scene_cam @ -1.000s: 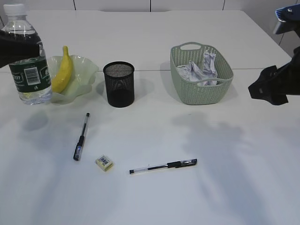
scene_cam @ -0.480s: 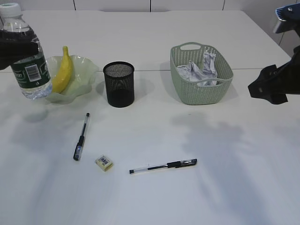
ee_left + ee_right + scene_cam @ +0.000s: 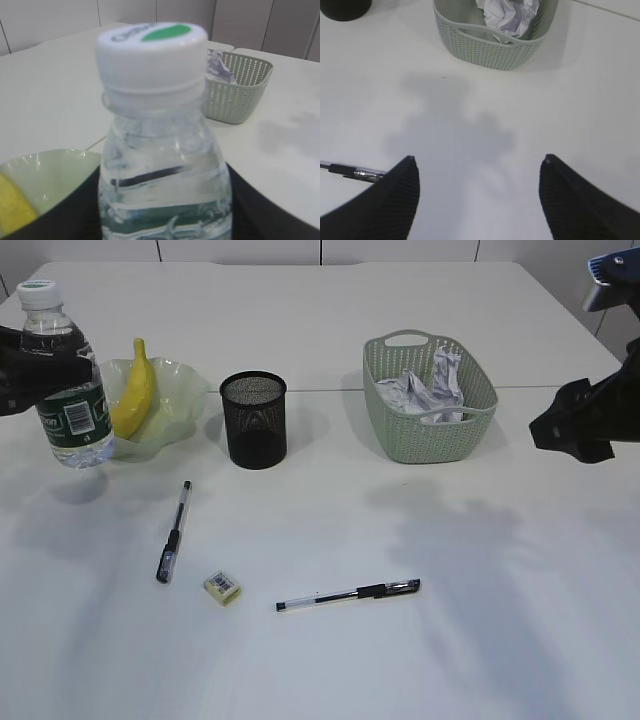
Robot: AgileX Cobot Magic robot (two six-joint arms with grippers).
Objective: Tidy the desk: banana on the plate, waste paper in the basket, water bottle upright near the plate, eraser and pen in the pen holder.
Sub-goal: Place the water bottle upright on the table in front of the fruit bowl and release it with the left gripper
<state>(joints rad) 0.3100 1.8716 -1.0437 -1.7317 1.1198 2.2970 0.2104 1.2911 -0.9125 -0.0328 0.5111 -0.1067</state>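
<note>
Left gripper [image 3: 30,370] clamped around the water bottle [image 3: 68,380], far left of the table [image 3: 330,660]. Bottle upright, white cap on top, base raised a little off the surface, just left of the plate [image 3: 170,405]. Left wrist view: dark fingers [image 3: 60,212] press on both sides of the bottle [image 3: 162,165].

Banana [image 3: 133,390] lies in the plate. Black mesh pen holder [image 3: 253,420] stands right of the plate. Green basket [image 3: 430,430] farther right, crumpled paper [image 3: 430,385] inside.

Near side: black pen [image 3: 173,532] left of centre, eraser [image 3: 222,587] just beside its near end, second pen [image 3: 350,594] to the right, lying crosswise.

Right gripper [image 3: 477,185] hovers above bare table at the right edge, fingers spread wide apart, nothing between them.
</note>
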